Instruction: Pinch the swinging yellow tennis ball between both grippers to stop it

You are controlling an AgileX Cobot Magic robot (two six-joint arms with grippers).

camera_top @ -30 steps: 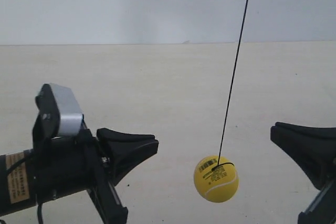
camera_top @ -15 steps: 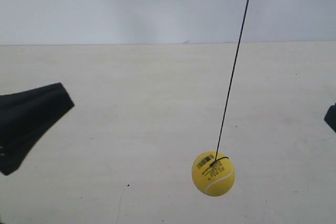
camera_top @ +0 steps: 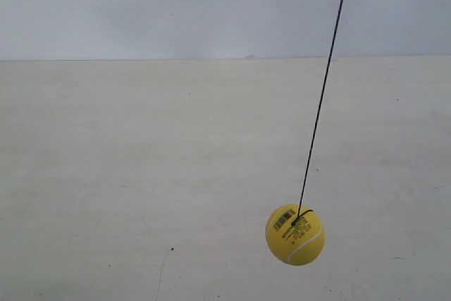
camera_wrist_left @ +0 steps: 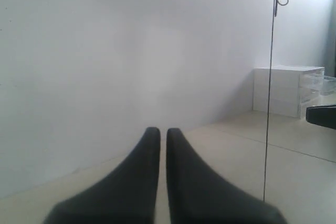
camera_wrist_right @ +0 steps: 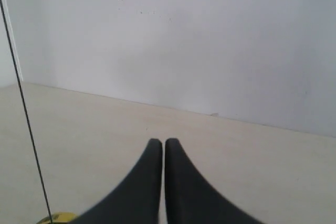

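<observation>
- Now, the left gripper (camera_wrist_left: pixel 163 131) has its two black tapered jaws drawn together, with only a thin slit between them, and it holds nothing.
- The right gripper (camera_wrist_right: pixel 159 141) is closed in the same way, its jaws are almost touching and there is nothing between them.
- Beside the right gripper, a small edge of the yellow tennis ball (camera_wrist_right: pixel 56 217) shows, apart from the jaws.
- A thin black string (camera_wrist_right: pixel 26 114) rises from the ball, and in both wrist views it touches neither gripper.
- In the exterior view the ball hangs in the lower right of the frame, free in the air over the pale table (camera_top: pixel 141 174).
- Its barcode print is on the upper side, near the place where the string is tied.
- The string goes up, a little slanted, to the upper right edge of the frame.
- Behind the table stands a plain grey-white wall (camera_top: pixel 176 5).
- In the left wrist view, white drawer boxes (camera_wrist_left: pixel 286 90) stand against the wall, well apart from the jaws.
</observation>
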